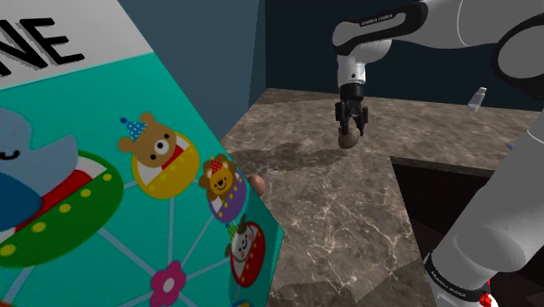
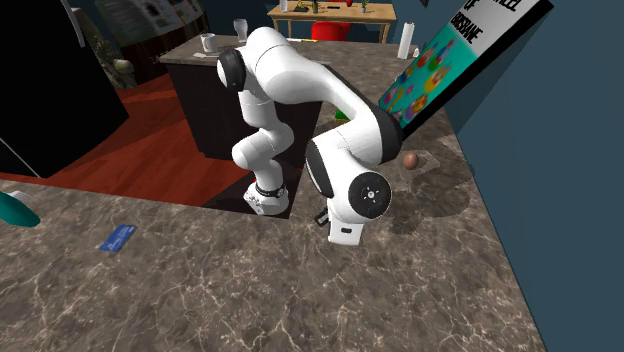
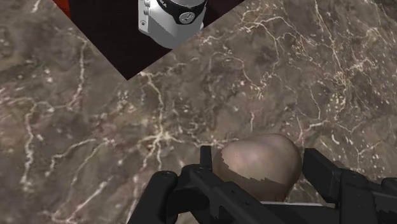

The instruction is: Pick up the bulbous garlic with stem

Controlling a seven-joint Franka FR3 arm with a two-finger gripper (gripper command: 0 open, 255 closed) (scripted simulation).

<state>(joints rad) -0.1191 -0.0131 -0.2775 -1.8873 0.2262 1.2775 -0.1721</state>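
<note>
My black gripper (image 1: 351, 122) hangs over the brown marble counter (image 1: 331, 218) toward its far side in the shoulder view. It is shut on the garlic (image 1: 349, 139), a tan-brown rounded bulb that sticks out below the fingertips and seems to hang a little above the stone. In the wrist view the garlic (image 3: 261, 162) is clasped between the two fingers of the gripper (image 3: 264, 181), with the veined counter (image 3: 95, 127) beneath. Its stem is hidden.
A big teal box with cartoon animals (image 1: 131, 174) stands at the shoulder view's left. A second brown round thing (image 1: 256, 183) peeks out beside it (image 2: 411, 161). A dark cut-out in the counter (image 1: 436, 201) holds the arm's base (image 3: 172, 19). A blue card (image 2: 117, 238) lies on the counter.
</note>
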